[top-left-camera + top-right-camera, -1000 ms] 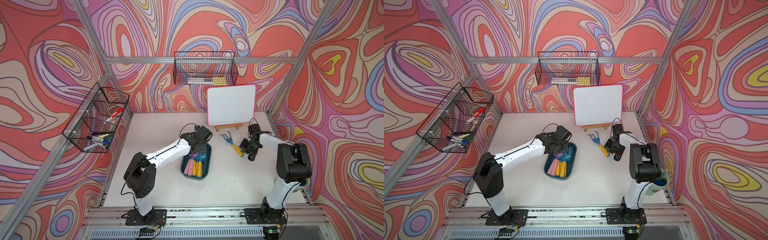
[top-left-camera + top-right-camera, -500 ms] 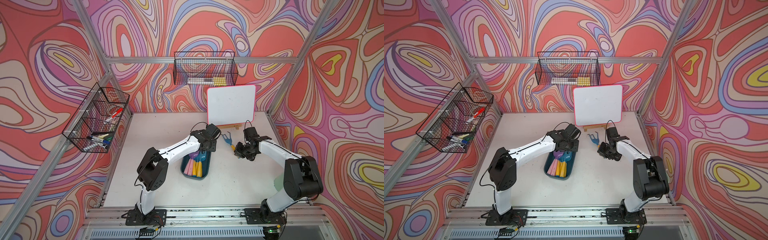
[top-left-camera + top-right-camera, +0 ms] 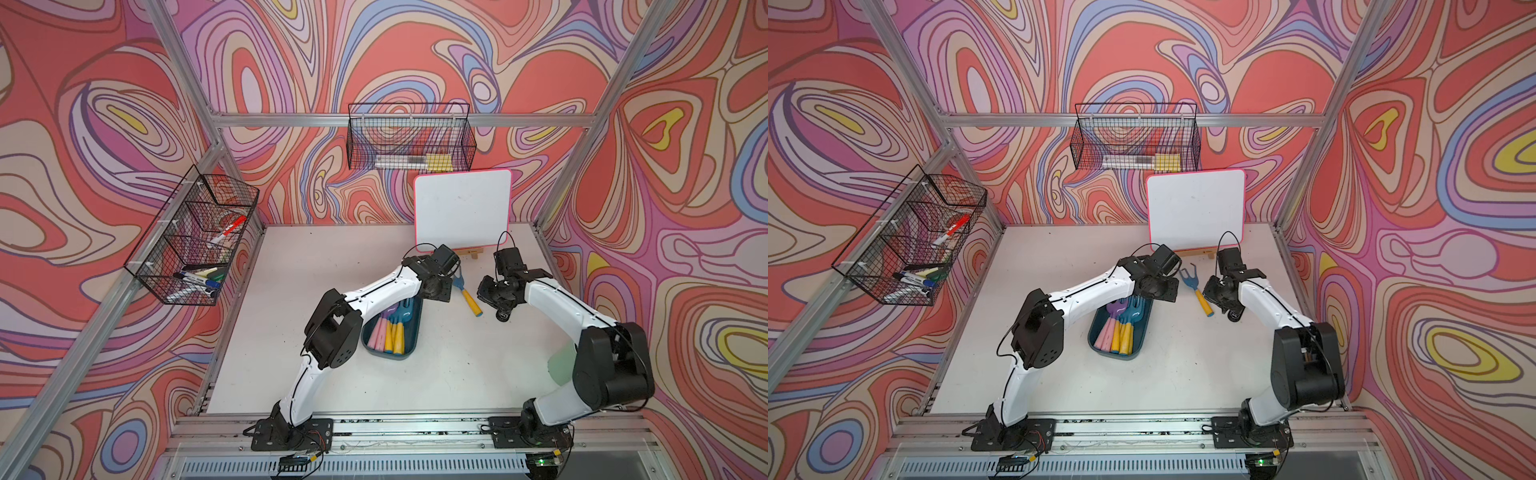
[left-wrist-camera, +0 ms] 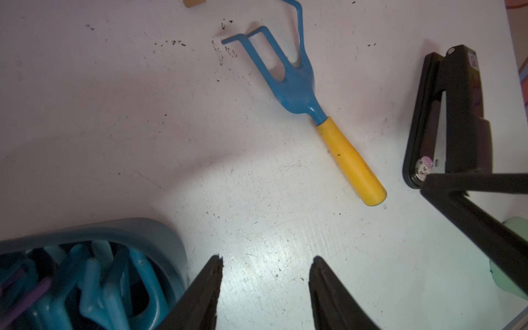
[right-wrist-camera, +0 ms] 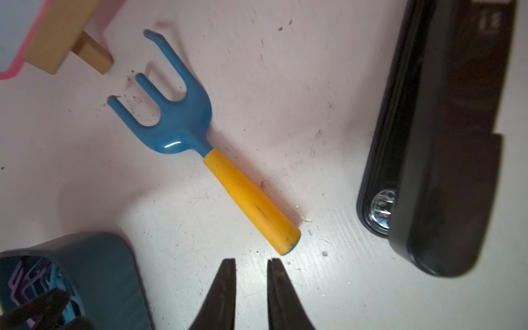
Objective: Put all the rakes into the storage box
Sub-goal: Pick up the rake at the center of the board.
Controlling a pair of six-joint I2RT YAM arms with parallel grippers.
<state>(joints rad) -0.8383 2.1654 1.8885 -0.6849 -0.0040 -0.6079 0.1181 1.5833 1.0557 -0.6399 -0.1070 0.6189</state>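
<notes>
Shows jaws half apart on the left gripper (image 4: 265, 260), a narrow slit apart on the right gripper (image 5: 251, 261), both empty. Reads as barely begun: grasp, carry and drop all outstanding. Sets on the white table (image 3: 415, 374) the storage box (image 3: 1113, 355), holding other toy tools (image 3: 1119, 328). Leaves the rake (image 3: 1198, 293) flat on the table between both grippers, near the box, outside it. Pairs a yellow handle (image 5: 251, 200) with a blue head (image 5: 183, 128) and three bent prongs (image 5: 148, 83).

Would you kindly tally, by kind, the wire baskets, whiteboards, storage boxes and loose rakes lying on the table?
Wire baskets: 2 (side-wall basket, back-wall basket)
Whiteboard: 1
Storage box: 1
Rake loose on the table: 1
Total: 5
</notes>
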